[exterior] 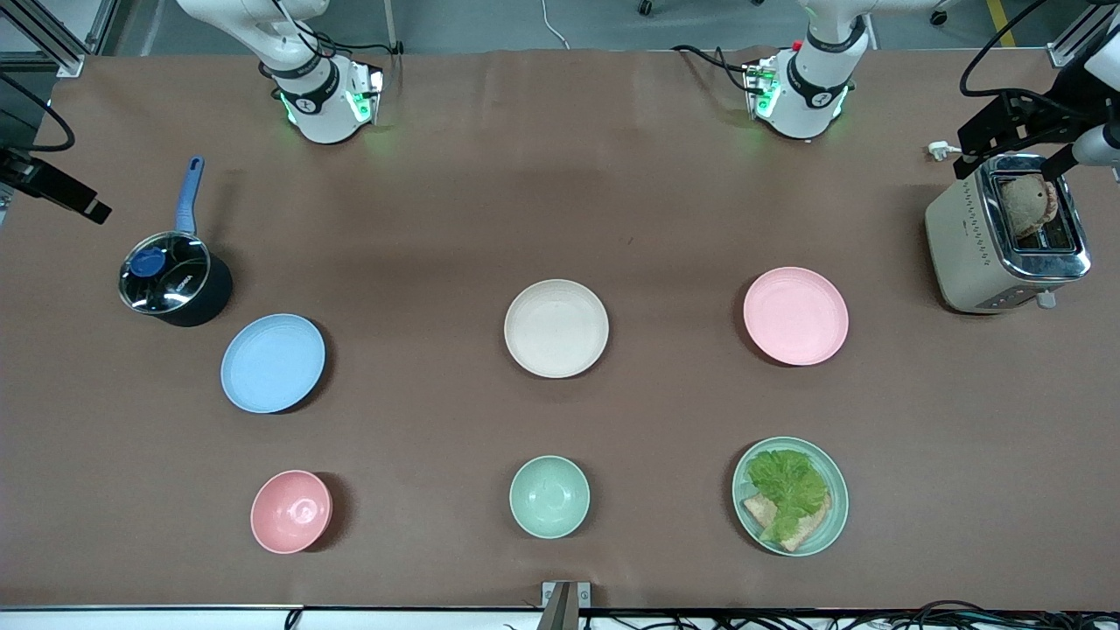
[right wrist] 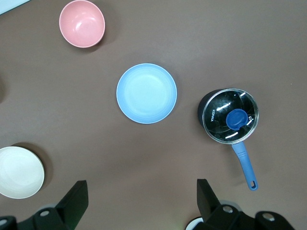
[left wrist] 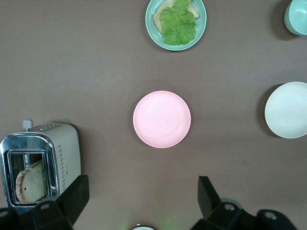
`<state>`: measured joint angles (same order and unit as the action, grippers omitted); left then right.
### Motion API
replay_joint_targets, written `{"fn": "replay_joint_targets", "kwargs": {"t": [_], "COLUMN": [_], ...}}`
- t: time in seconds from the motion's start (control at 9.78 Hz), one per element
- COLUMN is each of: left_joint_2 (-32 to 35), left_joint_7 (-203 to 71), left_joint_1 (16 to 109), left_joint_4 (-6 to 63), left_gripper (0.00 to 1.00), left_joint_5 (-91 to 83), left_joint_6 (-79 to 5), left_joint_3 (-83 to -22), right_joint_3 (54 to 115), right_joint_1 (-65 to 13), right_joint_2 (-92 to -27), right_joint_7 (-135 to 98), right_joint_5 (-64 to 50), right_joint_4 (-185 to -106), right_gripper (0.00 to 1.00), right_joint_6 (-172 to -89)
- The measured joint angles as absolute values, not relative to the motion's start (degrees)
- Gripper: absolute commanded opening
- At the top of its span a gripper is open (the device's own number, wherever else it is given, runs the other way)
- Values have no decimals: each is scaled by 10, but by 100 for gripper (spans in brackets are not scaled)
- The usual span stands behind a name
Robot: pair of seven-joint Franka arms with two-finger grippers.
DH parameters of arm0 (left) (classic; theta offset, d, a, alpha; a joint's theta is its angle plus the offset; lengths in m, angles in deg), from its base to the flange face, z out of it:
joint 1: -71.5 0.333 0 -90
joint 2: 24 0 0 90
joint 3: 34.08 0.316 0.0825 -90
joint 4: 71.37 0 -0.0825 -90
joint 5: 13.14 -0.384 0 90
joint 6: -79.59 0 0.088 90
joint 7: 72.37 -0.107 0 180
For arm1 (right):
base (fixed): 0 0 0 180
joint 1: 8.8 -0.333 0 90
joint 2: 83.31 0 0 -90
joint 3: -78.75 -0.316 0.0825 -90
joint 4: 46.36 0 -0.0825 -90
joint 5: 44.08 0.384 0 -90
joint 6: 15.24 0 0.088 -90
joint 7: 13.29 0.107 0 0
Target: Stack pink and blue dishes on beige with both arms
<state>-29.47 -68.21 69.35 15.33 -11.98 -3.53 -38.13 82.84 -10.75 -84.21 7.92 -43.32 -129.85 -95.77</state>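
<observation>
- Nothing is stacked yet. All three plates lie flat on the tabletop, well apart from each other.
- The beige plate sits in the middle of the tabletop, and it has nothing on it.
- The pink plate lies toward the left arm's end, near the toaster by that edge.
- The blue plate lies toward the right arm's end, just beside the pot with a glass lid.
- The left gripper hangs high over the pink plate. Its fingers are wide open and hold nothing.
- The right gripper hangs high over the blue plate. It is wide open too, and it holds nothing.
- Along the edge nearest the front camera sit a pink bowl, a green bowl and a green plate with lettuce. They are not part of the job.
- I think both plates still have to be picked up and set on the beige one, one after the other.
</observation>
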Motion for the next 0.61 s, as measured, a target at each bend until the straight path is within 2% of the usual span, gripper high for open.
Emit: {"fn": "replay_joint_targets", "kwargs": {"t": [0.61], "left_joint_2": [-270], "left_joint_7": [-682], "left_joint_1": [693], "left_joint_4": [159], "left_gripper": [99], "left_joint_5": [-120], "left_joint_6": [-54], "left_joint_3": [-365], "right_joint_3": [833], "right_joint_1": [-106], "right_joint_2": [-842], "right_joint_7": [64], "right_joint_5": [-433], "right_joint_4": [-1298], "right_gripper": [100], "right_joint_6": [-962]}}
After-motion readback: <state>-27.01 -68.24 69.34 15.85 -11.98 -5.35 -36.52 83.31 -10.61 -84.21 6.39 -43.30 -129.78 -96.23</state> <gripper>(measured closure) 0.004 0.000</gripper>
